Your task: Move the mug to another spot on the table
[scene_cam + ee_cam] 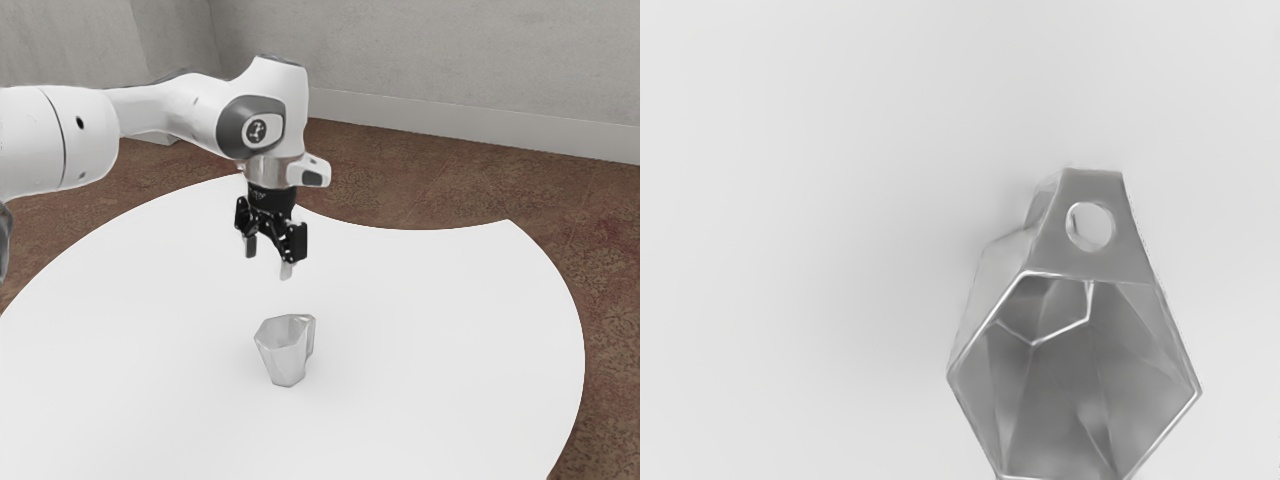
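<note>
Hovering the tool (269, 256), seemingly open and empty, mug (285, 348) at its six o'clock, next needing lowering astride one wall.

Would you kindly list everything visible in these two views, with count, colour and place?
mug: one, grey, faceted, upright on the table, below the gripper and apart from it, handle toward the exterior view's right
table: one, white, round, under the mug
floor: one, brown, around the table
wall: one, pale grey, behind the floor
baseboard: one, white, along the wall's foot
arm: one, white, entering from the exterior view's left
gripper: one, black, open, above the mug, holding nothing
</note>
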### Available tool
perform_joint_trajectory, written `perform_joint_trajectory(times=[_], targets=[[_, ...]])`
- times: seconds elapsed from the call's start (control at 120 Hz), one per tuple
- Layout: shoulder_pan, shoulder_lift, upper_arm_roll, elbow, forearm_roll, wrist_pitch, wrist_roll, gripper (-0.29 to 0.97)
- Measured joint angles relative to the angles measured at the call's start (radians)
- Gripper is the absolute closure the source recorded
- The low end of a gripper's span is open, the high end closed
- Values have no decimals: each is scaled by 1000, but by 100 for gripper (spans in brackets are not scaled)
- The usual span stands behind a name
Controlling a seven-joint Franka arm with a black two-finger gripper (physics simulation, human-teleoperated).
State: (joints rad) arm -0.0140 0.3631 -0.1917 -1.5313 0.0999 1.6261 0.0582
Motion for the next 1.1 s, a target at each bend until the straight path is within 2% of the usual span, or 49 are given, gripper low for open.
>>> perform_joint_trajectory(times=[0.567, 0.767, 1.1], targets=[[-1, 111, -30, -91, 2, 276, -1, 0], [-1, 141, -41, -98, 33, 318, -15, 0], [-4, 146, -67, -126, 48, 342, -33, 0]])
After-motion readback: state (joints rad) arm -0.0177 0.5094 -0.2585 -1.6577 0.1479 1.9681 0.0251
